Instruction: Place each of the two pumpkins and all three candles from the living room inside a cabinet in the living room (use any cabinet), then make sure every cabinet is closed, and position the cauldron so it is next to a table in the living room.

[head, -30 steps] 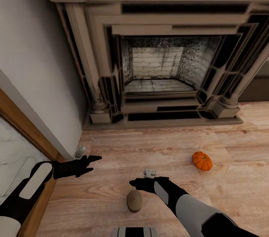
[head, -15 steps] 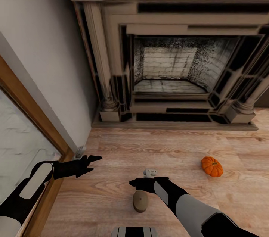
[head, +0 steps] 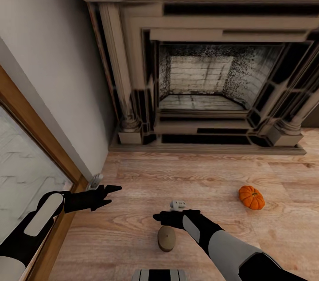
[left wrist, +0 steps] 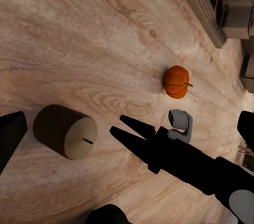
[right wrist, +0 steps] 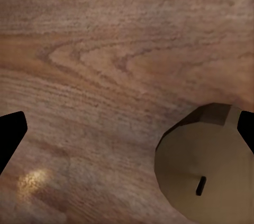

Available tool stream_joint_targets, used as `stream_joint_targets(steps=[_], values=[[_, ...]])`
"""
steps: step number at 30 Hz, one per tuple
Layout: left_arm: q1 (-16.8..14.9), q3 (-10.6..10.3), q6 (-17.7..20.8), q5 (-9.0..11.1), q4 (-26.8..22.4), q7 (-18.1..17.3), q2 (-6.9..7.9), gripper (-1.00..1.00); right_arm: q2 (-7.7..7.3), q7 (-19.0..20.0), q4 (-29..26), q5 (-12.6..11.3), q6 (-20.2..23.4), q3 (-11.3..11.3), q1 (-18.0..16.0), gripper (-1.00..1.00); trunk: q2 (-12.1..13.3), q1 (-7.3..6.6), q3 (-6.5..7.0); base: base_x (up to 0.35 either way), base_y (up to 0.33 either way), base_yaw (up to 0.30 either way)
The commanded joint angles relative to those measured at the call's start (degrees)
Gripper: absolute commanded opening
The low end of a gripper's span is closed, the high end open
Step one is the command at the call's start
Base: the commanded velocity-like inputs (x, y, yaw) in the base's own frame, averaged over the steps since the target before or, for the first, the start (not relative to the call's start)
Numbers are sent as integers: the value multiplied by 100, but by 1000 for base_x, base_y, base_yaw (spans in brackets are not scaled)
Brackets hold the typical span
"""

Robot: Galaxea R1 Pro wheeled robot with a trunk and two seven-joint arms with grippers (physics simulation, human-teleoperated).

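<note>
Candle (head: pixel 166 238): 1 tan stub stands upright on the wood floor (head: pixel 212 175) right in front of your base, wick end up. It is the closest task thing to you.
Right gripper (head: pixel 158 217): it hangs just above and slightly beyond the candle, fingers pointing toward your left. In the right wrist view the 2 dark finger edges sit far apart with bare floor between them, so it is spread wide and holds nothing.
Key relation: the candle (right wrist: pixel 206 174) lies off to 1 side of the finger gap, close to 1 fingertip rather than centred. I judge you must shift the gripper back toward your base and centre it before coming down. The candle's long axis is vertical, so a straight-down grasp around its side should suit.
Left gripper (head: pixel 113 189): it is out to your left near the wall, farther from the candle than the right one. Its fingers are apart and empty.
Pumpkin (head: pixel 251 197): 1 orange pumpkin rests on the floor, well off to your right, nearer the right arm.
Fireplace (head: pixel 199 82): it is farthest away.
</note>
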Motion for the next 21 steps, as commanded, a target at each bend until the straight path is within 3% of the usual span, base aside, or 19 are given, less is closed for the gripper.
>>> stream_joint_targets(steps=[1,7,21], values=[[-3,-7,6,-52,0,-55,2,100,0,7,-4,-2,19,2,-4,100,-2,-1,-4,0,0,0],[-3,-7,6,-52,0,-55,-3,100,0,6,-7,-2,22,2,-4,100,-2,-1,-3,0,0,51],[-3,-7,6,-52,1,-54,-4,100,0,7,1,-2,26,2,-4,100,-2,-1,-3,0,0,264]])
